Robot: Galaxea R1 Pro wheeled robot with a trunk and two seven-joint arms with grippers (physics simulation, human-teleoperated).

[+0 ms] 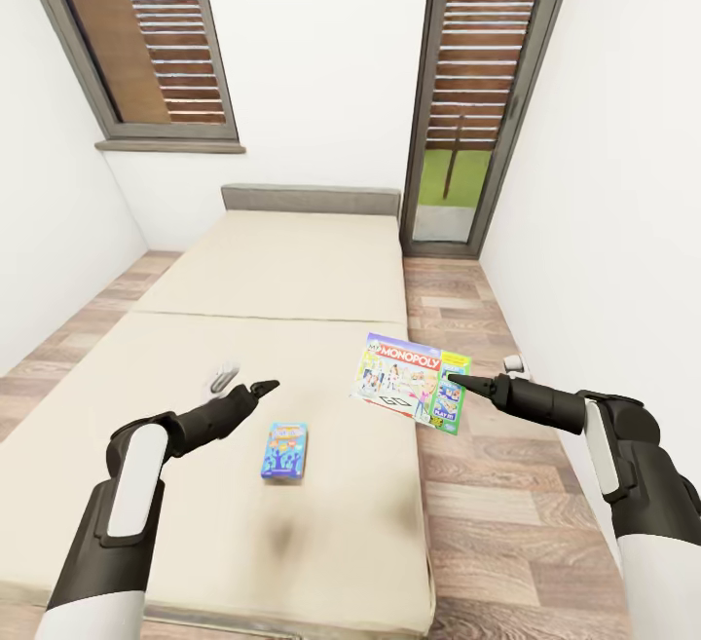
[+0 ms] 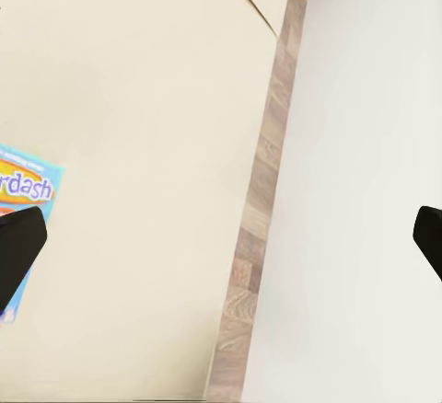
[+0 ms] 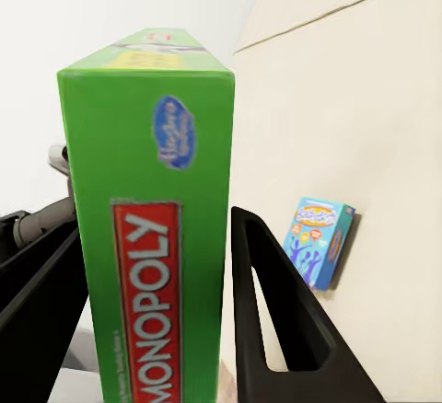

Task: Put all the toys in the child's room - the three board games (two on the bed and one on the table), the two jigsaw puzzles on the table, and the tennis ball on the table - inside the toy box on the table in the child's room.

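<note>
The right gripper (image 3: pixel 152 302) pinches the Monopoly box (image 1: pixel 414 382) by its edge and holds it up over the side of the bed (image 1: pixel 292 270), likely so it can go to the toy box. The left gripper (image 1: pixel 261 388) hangs spread wide above the blue box (image 1: pixel 284 451), which lies flat on the beige mattress. Around are white walls, a wood floor (image 1: pixel 487 513) and slatted windows (image 1: pixel 146 36).
</note>
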